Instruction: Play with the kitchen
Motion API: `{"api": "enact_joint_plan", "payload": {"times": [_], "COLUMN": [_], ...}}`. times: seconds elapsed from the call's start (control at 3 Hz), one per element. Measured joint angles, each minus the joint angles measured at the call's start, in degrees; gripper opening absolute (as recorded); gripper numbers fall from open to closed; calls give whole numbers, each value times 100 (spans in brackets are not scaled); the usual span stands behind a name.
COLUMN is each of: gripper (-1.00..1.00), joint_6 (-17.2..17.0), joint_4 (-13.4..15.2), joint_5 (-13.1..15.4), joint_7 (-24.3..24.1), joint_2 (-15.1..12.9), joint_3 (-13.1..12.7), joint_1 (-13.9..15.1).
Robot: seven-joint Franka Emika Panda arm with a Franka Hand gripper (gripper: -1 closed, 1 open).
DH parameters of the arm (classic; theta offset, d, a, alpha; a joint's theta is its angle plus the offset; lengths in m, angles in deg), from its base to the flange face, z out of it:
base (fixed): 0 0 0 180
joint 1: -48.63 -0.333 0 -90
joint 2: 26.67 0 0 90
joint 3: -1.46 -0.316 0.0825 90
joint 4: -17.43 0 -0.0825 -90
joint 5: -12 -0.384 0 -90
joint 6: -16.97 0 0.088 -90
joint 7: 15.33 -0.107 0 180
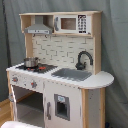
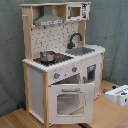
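Standing on the kitchen (image 2: 60, 70) stovetop: a pot (image 2: 47, 56) (fingers: cannot tell).

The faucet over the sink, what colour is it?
Black. The faucet shows best in the first exterior view, against the pale back wall.

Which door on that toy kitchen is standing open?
The oven door, the big windowed one under the stovetop, hangs ajar. The narrow cabinet door beneath the sink is shut.
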Motion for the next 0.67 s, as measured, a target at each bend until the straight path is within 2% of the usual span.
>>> {"api": "enact_joint_plan", "payload": {"times": [0.67], "gripper": [100], "joint_6": [514], "joint_4": [191], "joint_5": [-560], "joint_7": [683], "joint_2": [568], "joint_3": [-103], "joint_1": [66]}}
